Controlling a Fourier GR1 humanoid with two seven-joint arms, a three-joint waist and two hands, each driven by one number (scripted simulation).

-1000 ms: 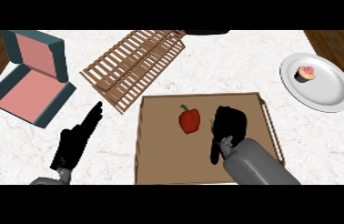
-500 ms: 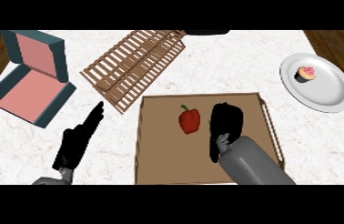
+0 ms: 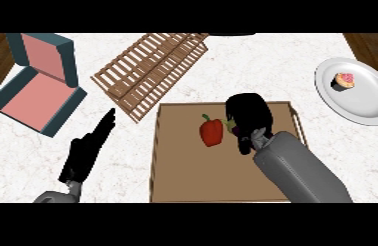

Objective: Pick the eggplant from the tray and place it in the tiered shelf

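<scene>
Right hand (image 3: 248,121) had advanced farther over the tray (image 3: 177,160), fingers curled on nothing visible; a red vegetable (image 3: 211,132) lay upright just left.

The right hand (image 3: 247,117) hides its fingers and whatever lies beneath on the tray (image 3: 177,160).

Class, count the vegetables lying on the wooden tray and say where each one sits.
1 in plain view: a red pepper near the middle of the wooden tray, just left of the right robot hand. The hand may hide another beneath it.
</scene>
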